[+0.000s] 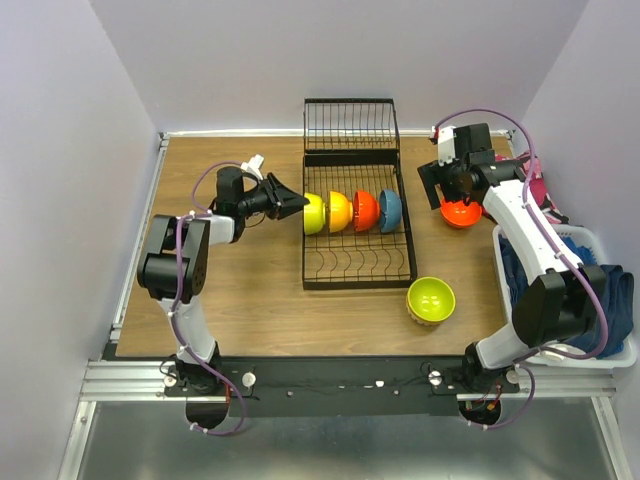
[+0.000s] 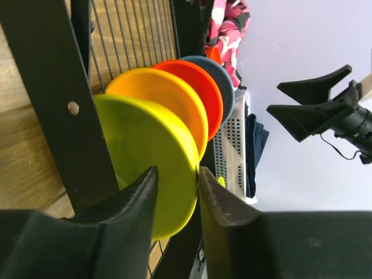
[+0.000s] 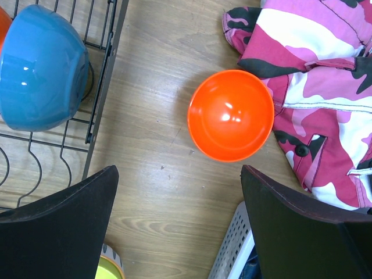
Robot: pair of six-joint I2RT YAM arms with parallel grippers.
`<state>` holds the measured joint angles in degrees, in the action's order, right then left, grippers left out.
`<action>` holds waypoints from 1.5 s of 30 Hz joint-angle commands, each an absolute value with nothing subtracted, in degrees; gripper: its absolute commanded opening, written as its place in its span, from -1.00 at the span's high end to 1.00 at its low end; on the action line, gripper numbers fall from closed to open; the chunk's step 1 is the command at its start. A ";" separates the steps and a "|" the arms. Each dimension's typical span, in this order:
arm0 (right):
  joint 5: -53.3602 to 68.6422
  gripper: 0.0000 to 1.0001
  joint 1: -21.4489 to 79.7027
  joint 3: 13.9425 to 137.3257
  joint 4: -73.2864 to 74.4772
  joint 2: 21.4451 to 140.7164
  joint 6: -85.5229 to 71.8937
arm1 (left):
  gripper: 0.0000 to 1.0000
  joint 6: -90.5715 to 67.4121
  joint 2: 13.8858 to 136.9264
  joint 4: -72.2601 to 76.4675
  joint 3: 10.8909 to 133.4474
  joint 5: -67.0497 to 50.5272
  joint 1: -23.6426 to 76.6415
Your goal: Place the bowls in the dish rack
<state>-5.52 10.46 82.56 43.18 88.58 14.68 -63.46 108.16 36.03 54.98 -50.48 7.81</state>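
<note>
The black wire dish rack (image 1: 355, 270) lies mid-table. Four bowls stand on edge in its tines: yellow (image 1: 314, 213), yellow-orange (image 1: 339, 211), red-orange (image 1: 365, 210) and blue (image 1: 390, 210). My left gripper (image 1: 298, 205) is at the rack's left side, and its fingers straddle the yellow bowl's rim (image 2: 154, 151), now opening. A red-orange bowl (image 3: 231, 115) sits upright on the table right of the rack. My right gripper (image 3: 179, 171) hangs open and empty above it. A lime green bowl (image 1: 431, 299) sits upright near the rack's front right corner.
A white laundry basket (image 1: 610, 355) with blue clothes stands at the right edge. A pink camouflage garment (image 3: 325, 87) lies against the red-orange bowl's right side. The rack's taller basket section (image 1: 350, 125) is at the far end.
</note>
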 commanded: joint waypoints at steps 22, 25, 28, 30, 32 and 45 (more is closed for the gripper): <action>-4.83 -0.89 10.72 78.84 41.31 84.21 14.59 | -0.10 -12.25 82.02 -12.90 61.78 -49.64 4.74; -7.72 -0.89 10.72 77.26 40.43 82.36 13.98 | -0.14 -0.38 80.51 -19.58 65.03 -51.67 7.02; -11.32 -0.88 10.55 74.11 39.73 79.90 14.93 | -0.16 7.98 81.03 -26.26 70.21 -50.63 11.94; -12.56 -0.84 9.85 72.87 40.34 79.19 15.47 | -0.16 11.49 81.65 -30.14 73.54 -48.96 15.90; -12.05 -0.75 8.53 72.25 41.04 79.28 14.59 | -0.16 11.51 81.91 -31.02 74.61 -46.77 18.36; -0.55 -0.58 1.25 69.51 39.63 81.20 11.89 | -0.17 34.18 82.96 -43.66 77.95 -43.96 34.79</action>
<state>-6.55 6.96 67.92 40.69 80.31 18.76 16.25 81.58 -33.34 74.48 -46.63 25.15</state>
